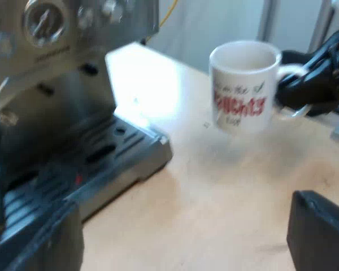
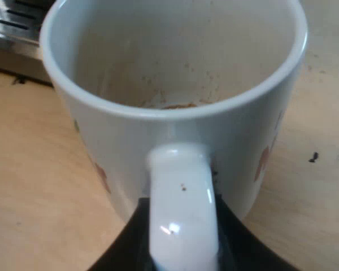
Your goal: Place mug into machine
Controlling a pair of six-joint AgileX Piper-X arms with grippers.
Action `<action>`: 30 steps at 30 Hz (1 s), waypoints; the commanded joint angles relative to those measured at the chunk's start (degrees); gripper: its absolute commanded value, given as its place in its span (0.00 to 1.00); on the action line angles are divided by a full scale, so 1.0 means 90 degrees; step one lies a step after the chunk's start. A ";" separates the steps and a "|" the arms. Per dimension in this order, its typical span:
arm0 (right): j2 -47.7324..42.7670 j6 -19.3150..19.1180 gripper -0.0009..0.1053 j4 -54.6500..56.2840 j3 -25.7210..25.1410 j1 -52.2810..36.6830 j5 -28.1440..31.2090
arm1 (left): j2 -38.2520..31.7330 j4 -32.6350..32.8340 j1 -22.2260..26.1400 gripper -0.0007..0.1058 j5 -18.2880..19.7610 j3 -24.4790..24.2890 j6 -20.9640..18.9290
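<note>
Right gripper (image 2: 183, 243) had its fingers clamped on the handle of the white mug (image 1: 244, 84), out over the worktop (image 1: 226, 192), apart from the espresso machine (image 1: 56, 68) and its drip tray (image 1: 101, 158). Left gripper (image 1: 181, 237) fingers (image 1: 319, 234) were spread wide, holding nothing.

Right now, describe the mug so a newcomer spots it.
Start at the espresso machine, then the wooden table beyond its drip tray. There the right gripper holds the mug by its handle. It is white with red lettering, unlike the steel machine.
</note>
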 commanded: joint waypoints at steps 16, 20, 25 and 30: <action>-0.0068 0.0792 0.01 0.0066 -0.0547 0.1737 0.0992 | -0.1659 0.1906 -0.0030 0.73 -0.0963 -0.0045 -0.0307; 0.0011 0.0814 0.01 0.0031 -0.0547 0.1745 0.0989 | -0.1629 0.1836 -0.0030 0.73 -0.0963 0.0071 -0.0292; 0.0502 0.0814 0.01 -0.0368 -0.0547 0.1745 0.0943 | -0.1629 0.1389 -0.0030 0.73 -0.0963 0.0507 -0.0251; 0.1046 0.0814 0.01 -0.0973 -0.0547 0.1745 0.0928 | -0.1346 0.0968 -0.0030 0.73 -0.1049 0.0759 -0.0250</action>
